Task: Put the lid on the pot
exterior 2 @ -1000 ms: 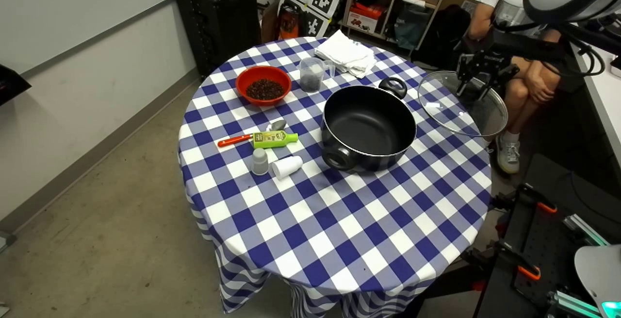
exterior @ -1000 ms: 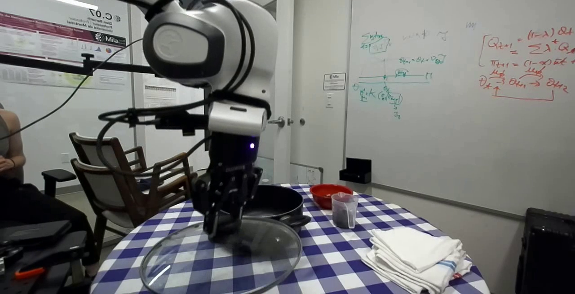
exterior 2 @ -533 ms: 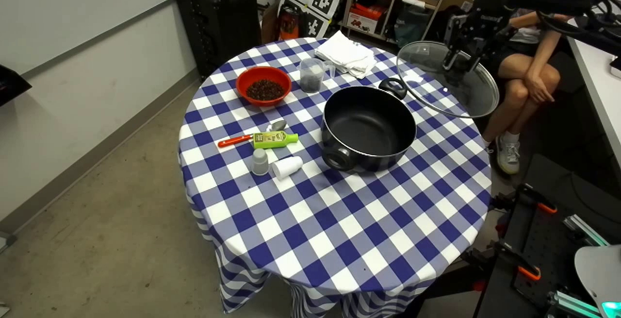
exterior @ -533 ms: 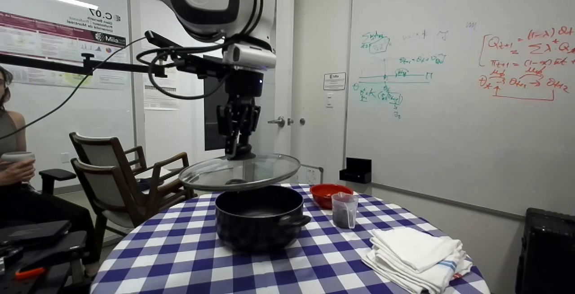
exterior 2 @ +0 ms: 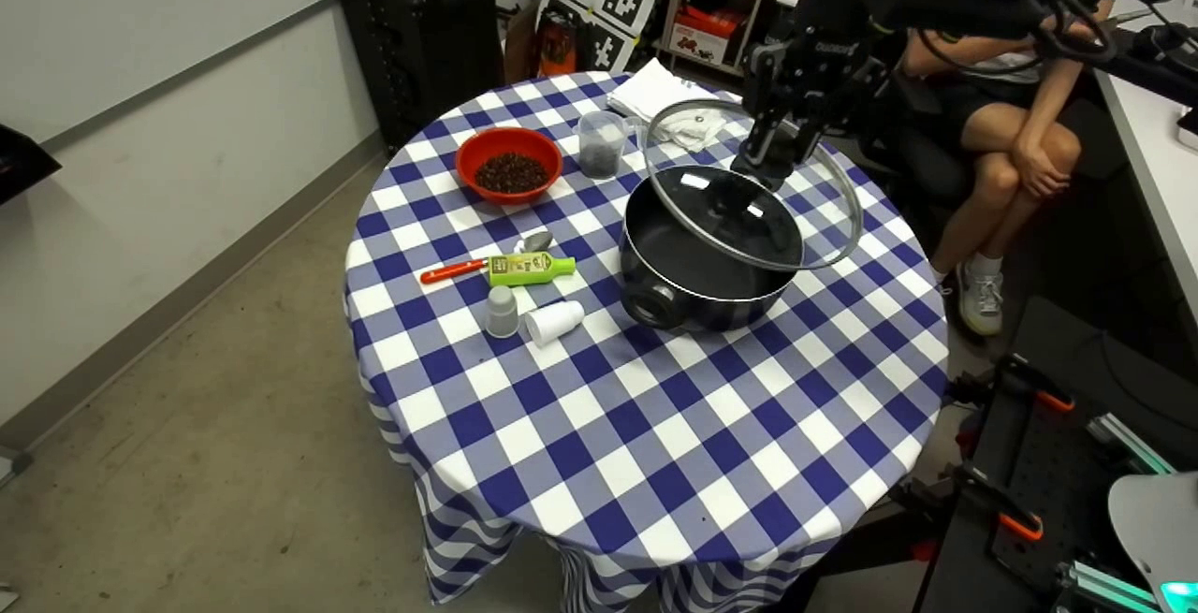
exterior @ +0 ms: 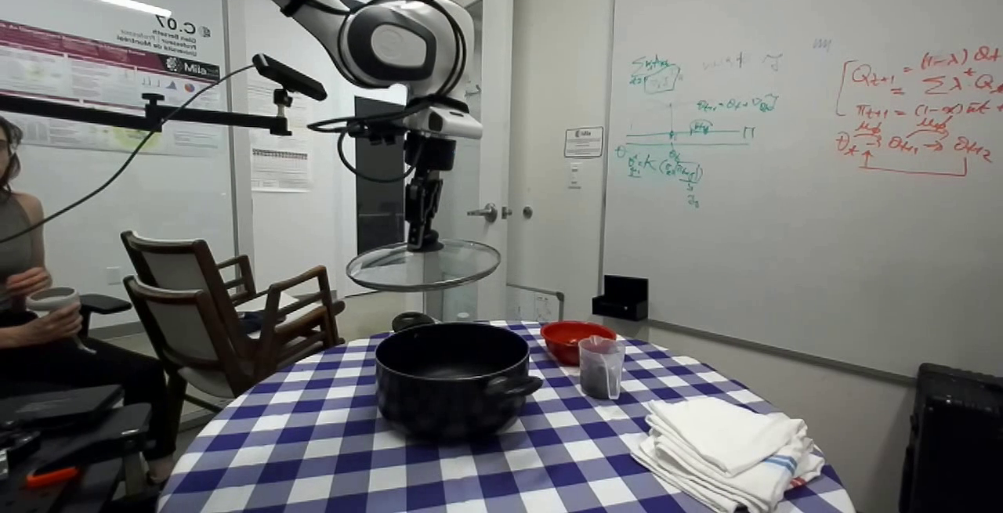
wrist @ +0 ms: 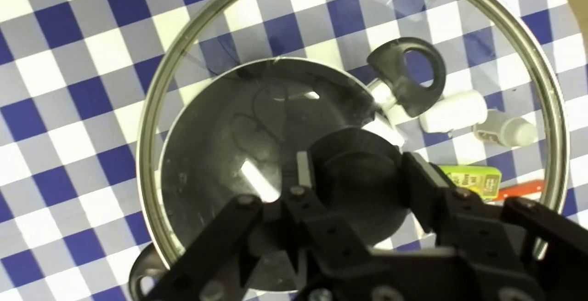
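Observation:
My gripper [exterior: 424,243] is shut on the dark knob [wrist: 353,147] of the clear glass lid [exterior: 470,266]. It holds the lid in the air, roughly level. The black pot [exterior: 453,391] stands on the checked tablecloth below, apart from the lid. In the other exterior picture, the gripper [exterior 2: 782,147] and lid [exterior 2: 730,220] overlap the right part of the pot [exterior 2: 716,315]. In the wrist view, the gripper [wrist: 361,172] has one finger on each side of the knob. The pot shows through the glass, off to the lower left of the lid's middle; one pot handle [wrist: 144,264] reaches past the rim.
Beside the pot are a red bowl [exterior 2: 468,178] of dark grains, a clear measuring cup [exterior: 602,372] and folded white cloths [exterior: 729,442]. A green bottle [exterior 2: 524,269], red-handled utensil [exterior 2: 454,271], grey shaker [exterior 2: 502,312] and white cup [exterior 2: 554,323] lie nearby. A person [exterior 2: 1020,126] sits beyond.
The lid has risen from low beside the pot and moved across above the pot, carried by the gripper. The gripper stays shut on the knob. The pot has not moved.

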